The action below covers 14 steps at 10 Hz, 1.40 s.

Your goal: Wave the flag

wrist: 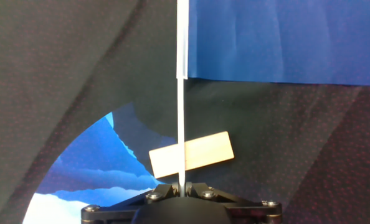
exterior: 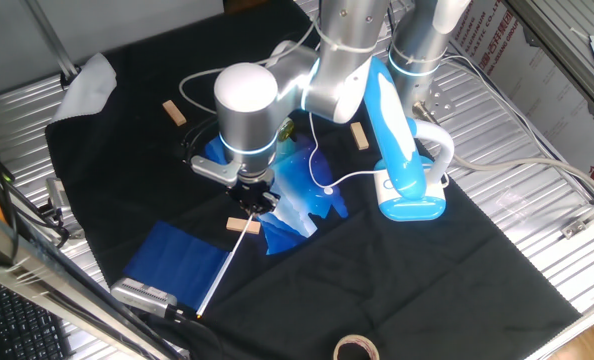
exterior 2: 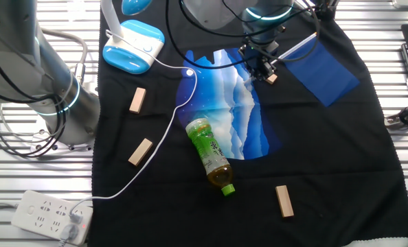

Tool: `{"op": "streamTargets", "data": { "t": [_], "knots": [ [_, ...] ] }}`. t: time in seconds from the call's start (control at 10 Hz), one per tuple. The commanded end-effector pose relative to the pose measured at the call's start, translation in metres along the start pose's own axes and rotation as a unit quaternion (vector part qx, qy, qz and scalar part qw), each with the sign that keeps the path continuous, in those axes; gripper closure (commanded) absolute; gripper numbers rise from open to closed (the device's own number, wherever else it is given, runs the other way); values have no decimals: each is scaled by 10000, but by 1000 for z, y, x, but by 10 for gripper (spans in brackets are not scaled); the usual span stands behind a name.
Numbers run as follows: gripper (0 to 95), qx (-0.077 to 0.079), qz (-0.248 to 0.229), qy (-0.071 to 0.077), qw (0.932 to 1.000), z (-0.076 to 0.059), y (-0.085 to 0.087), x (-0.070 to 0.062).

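Hand view, nearest first: my claw (wrist: 181, 190) is pinched on the bottom end of the flag (wrist: 278, 40) stick, fingertips in view at the bottom of the frame. Just past it a wooden block (wrist: 191, 154) lies under the stick, then the blue cloth, its top and right cropped. From one fixed view the flag (exterior: 177, 258) cloth lies flat on the black cloth (exterior: 457, 270) of the desk, stick running up to the claw (exterior: 253, 200); wrist body hides the actual grip. Blue-and-white printed sheet (exterior 2: 231, 103) lies beside it, partly under the arm. Green bottle (exterior 2: 211, 154) is well apart.
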<state>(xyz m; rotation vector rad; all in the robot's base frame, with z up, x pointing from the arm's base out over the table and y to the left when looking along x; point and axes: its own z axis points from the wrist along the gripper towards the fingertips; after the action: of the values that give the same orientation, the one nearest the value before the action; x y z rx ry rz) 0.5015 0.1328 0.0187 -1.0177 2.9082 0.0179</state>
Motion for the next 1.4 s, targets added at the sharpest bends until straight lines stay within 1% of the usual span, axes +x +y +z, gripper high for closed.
{"op": "streamTargets", "data": {
  "t": [0.1, 0.4, 0.9, 1.2, 1.4],
  "knots": [
    [950, 10, 8, 0, 10000, -3, 0, 0],
    [950, 21, 53, -31, 10000, -10, 3, 0],
    [950, 41, 143, -47, 9999, -31, 10, 3],
    [950, 63, 173, -46, 9998, -39, 11, 6],
    [950, 63, 181, -33, 9998, -44, 8, 8]
  ]
}}
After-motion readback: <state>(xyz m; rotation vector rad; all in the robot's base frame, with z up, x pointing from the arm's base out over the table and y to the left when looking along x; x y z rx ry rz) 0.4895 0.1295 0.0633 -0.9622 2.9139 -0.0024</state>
